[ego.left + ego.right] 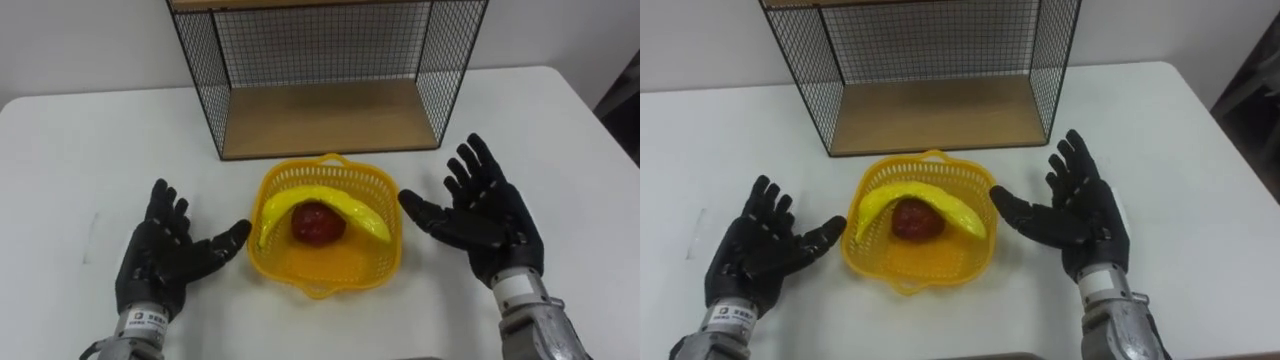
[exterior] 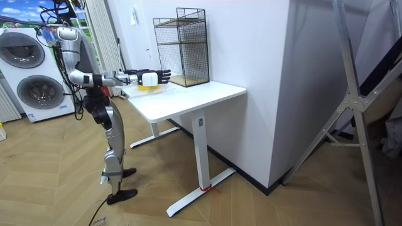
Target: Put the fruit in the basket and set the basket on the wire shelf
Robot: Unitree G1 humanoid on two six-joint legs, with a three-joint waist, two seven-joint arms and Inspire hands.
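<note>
Yellow plastic is what we meet first in the left eye view. The basket (image 1: 330, 268) sits on the white table (image 1: 90, 140), just in front of the wire shelf (image 1: 330, 118), whose wooden bottom board is bare. Inside the basket we find a banana (image 1: 355, 210) curved over a dark red fruit (image 1: 318, 225), and both lie within the rim. The left hand (image 1: 165, 255) lies low at the basket's left side. The right hand (image 1: 490, 225) stands at its right side. Both palms are turned inward, with fingers straight and spread, grasping nothing. Each thumb tip comes just beside the rim; we cannot tell whether either touches it.

The right eye view gives us the same arrangement, with the basket's far handle closest to the shelf's front edge.

The room view adds the surroundings. The robot stands upright at the table's end toward the room view's left, both arms stretched forward over the tabletop. Here we see that the shelf has three tiers. Washing machines (image 2: 34, 88) stand behind the robot on a wood floor (image 2: 56, 182), and a metal frame (image 2: 353, 94) leans at the room view's right.
</note>
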